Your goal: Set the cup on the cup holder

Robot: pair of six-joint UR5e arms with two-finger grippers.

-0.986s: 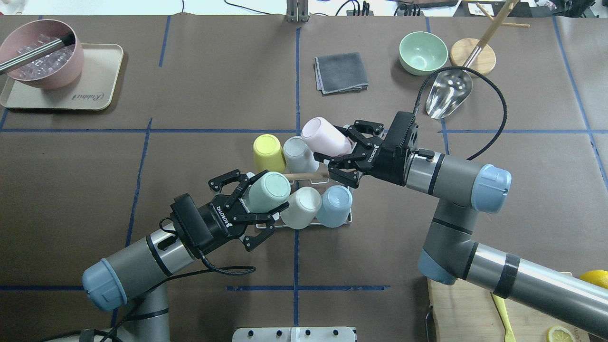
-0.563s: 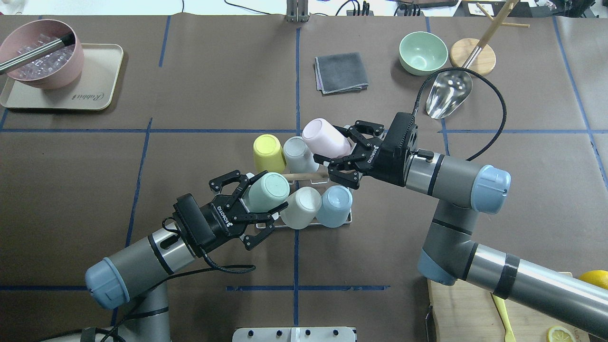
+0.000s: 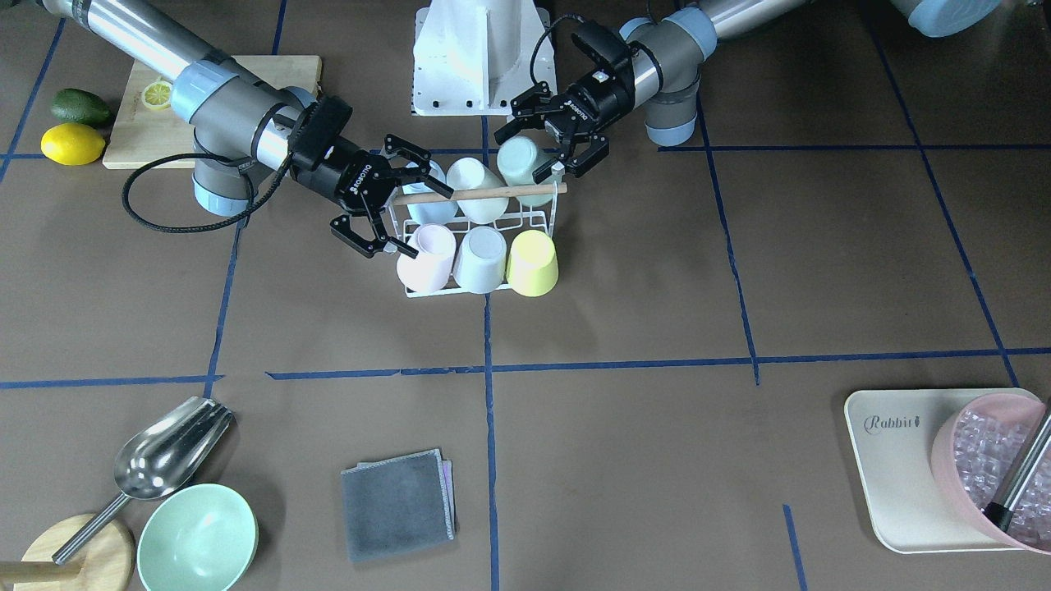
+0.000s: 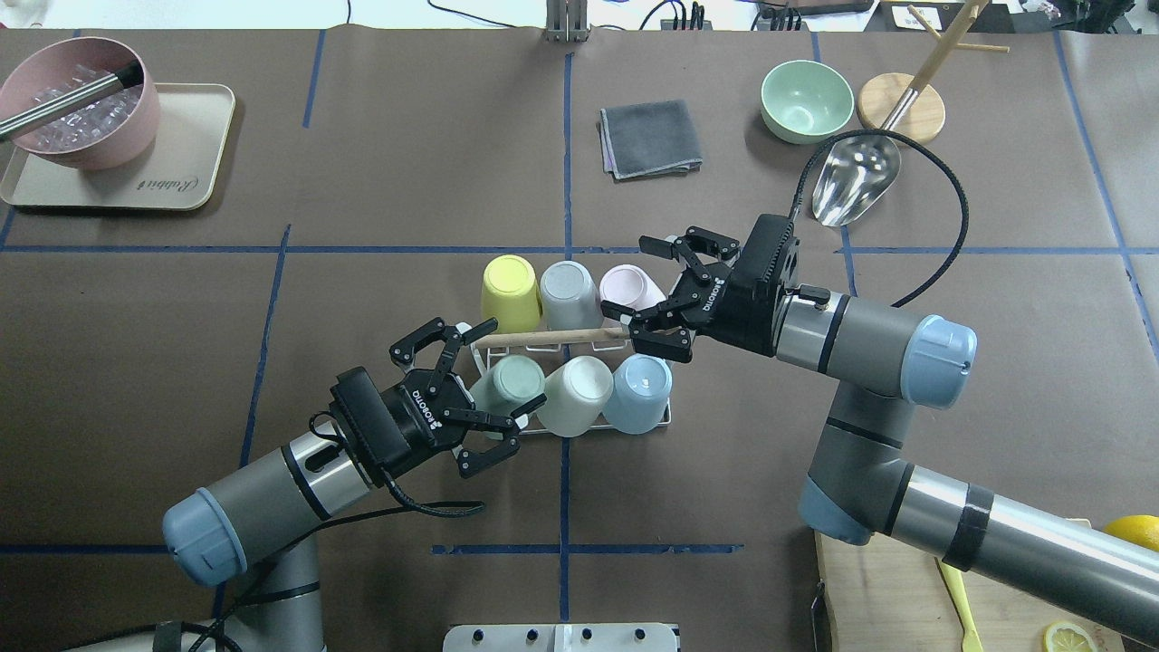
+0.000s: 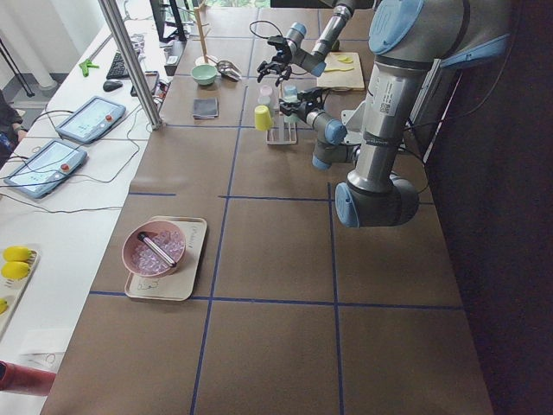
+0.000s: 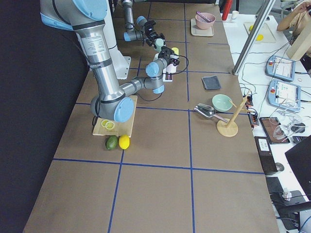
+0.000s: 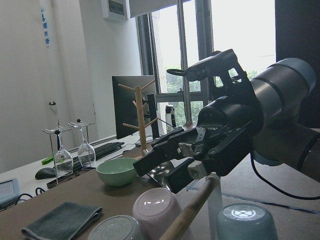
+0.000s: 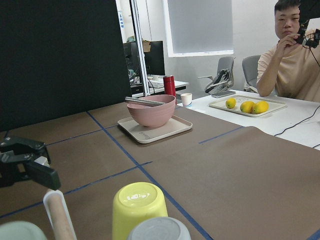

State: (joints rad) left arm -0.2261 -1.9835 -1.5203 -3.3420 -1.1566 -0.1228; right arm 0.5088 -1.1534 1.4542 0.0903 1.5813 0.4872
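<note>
While both grippers stand spread wide, each flanks an upturned cup on the cup holder point(image 4: 543, 338), a white wire rack with a light wooden rod across its top, standing mid-table. The left gripper point(image 4: 514, 364) brackets the mint-green cup point(image 4: 507, 385) at the left end of the row nearest the robot. The right gripper point(image 4: 627, 278) brackets the pink cup point(image 4: 634, 284) at the far row's right end. A yellow cup point(image 4: 512, 290), grey cup point(image 4: 569, 294), cream cup point(image 4: 577, 382) and pale blue cup point(image 4: 638, 380) fill the other prongs, bottoms up. Both arms reach in low from the robot's side, wrists angled toward the rack. The table point(image 4: 362, 181) wears brown paper crossed by blue tape. A grey cloth point(image 4: 650, 138), green bowl point(image 4: 806, 100) and metal scoop point(image 4: 856, 186) lie beyond. The left wrist view shows a window point(image 7: 170, 50) and a monitor point(image 7: 126, 100).
</note>
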